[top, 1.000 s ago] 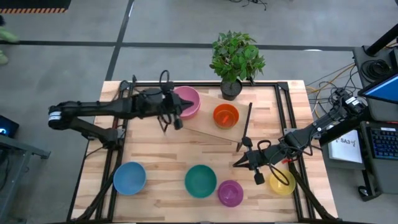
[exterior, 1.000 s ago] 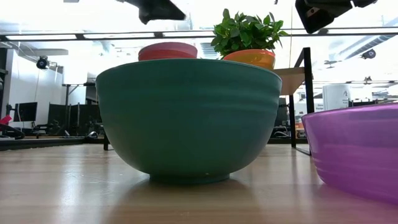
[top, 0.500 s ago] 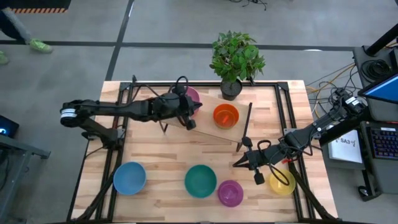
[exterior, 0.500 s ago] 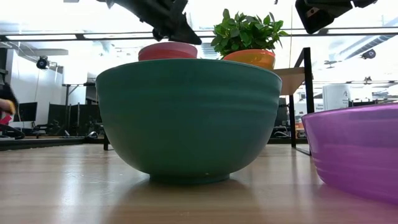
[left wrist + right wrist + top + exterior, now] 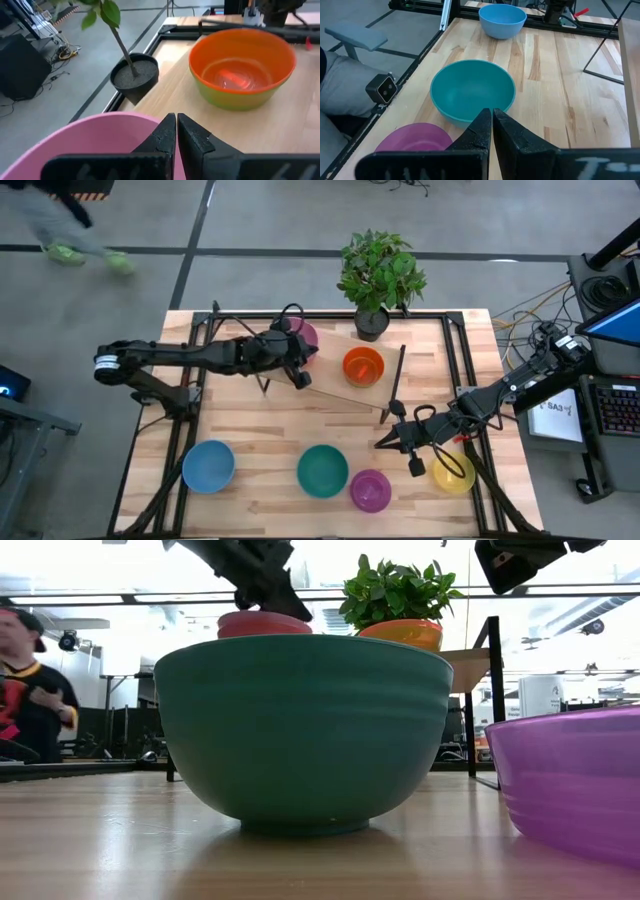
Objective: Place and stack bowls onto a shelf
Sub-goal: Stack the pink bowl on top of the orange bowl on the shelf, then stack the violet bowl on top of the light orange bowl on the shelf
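On the left, the left gripper (image 5: 300,366) sits over the near rim of the pink bowl (image 5: 306,334) at the left end of the shelf (image 5: 340,385); in its wrist view the fingers (image 5: 172,135) are pressed together just above that rim, and they seem to pinch nothing. A downward nudge here could tip the pink bowl or slide it off the shelf's edge. Next along the shelf, the orange bowl (image 5: 363,366) is nested in a lime green bowl (image 5: 235,98), close enough to be knocked by a sideways sweep. On the table wait the blue bowl (image 5: 208,465), teal bowl (image 5: 322,470), purple bowl (image 5: 370,490) and yellow bowl (image 5: 452,472). The right gripper (image 5: 409,450), fingers also closed on nothing, hovers between purple and yellow.
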Robot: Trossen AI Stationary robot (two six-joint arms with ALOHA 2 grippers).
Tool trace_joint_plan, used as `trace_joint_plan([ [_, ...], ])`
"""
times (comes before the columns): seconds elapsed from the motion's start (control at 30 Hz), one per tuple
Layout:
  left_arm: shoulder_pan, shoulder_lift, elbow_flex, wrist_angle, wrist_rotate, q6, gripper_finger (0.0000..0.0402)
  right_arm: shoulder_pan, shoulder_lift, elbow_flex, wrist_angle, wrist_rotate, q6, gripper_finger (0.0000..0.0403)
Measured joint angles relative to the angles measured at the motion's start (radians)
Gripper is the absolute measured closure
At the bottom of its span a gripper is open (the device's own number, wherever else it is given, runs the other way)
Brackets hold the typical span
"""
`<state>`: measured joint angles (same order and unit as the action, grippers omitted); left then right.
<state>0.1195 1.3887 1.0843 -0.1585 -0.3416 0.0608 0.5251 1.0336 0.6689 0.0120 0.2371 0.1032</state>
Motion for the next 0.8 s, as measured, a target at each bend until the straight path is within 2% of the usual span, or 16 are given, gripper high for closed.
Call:
trace_joint_plan([
  [0.17,-0.027,-0.064,0.0,-0.004,0.011,-0.001,0.0401,0.0,0.0,0.0,0.0,0.008,0.007,0.0394],
  [0.27,-0.07,-0.127,0.0,-0.023,0.011,-0.001,0.0401,0.0,0.001,0.0,0.001,0.056,0.046,0.0394],
  [0.43,-0.179,-0.218,-0.018,-0.054,0.012,-0.022,0.0401,0.0,0.018,0.0,0.02,0.113,0.154,0.0394],
  [0.67,-0.358,-0.292,-0.075,-0.079,0.009,-0.043,0.0401,0.003,0.111,0.046,0.07,0.114,0.264,0.0394],
  [0.8,-0.426,-0.327,-0.141,-0.075,-0.074,-0.048,0.0401,0.003,0.18,0.138,0.007,0.093,0.314,0.0394],
])
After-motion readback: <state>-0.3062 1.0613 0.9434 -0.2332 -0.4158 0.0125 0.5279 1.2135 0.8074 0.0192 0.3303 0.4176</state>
